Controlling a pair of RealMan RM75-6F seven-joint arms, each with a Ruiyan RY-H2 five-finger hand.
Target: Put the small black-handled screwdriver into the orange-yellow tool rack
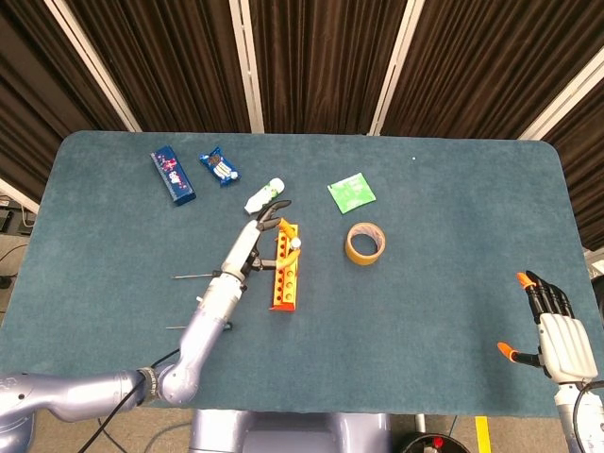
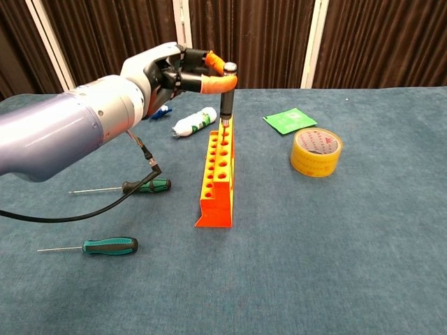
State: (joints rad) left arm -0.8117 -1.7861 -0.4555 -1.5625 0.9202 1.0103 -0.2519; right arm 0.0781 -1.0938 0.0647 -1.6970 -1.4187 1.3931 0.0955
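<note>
Left hand (image 2: 178, 73) is up over the far end of the orange-yellow tool rack (image 2: 218, 167), and its orange-tipped fingers (image 2: 213, 85) are pinched on the small black-handled screwdriver (image 2: 226, 94). The screwdriver stands upright, silver cap on top, its lower end right at one of the holes in the rack's far end; whether the tip is actually inside the hole, I cannot tell from here. From the head view the same hand (image 1: 265, 229) sits just left of the rack (image 1: 285, 266), which lies lengthwise near the middle of the table (image 1: 453, 311), a bit toward the left.

Over on the right, the right hand (image 1: 555, 330) is held up near the near right corner of the table, fingers spread apart and holding nothing.

Two green-handled screwdrivers lie flat on the left side: one (image 2: 145, 186) just beside the rack's left, under the arm's black cable, the other (image 2: 108, 246) closer to the near edge. A roll of yellow tape (image 2: 316, 151) sits to the right of the rack, with a green packet (image 2: 290, 120) beyond it. A white bottle (image 2: 195, 123) lies on its side behind the rack. Toward the far left corner, a blue box (image 1: 173, 176) and a blue snack packet (image 1: 219, 167) lie side by side.
</note>
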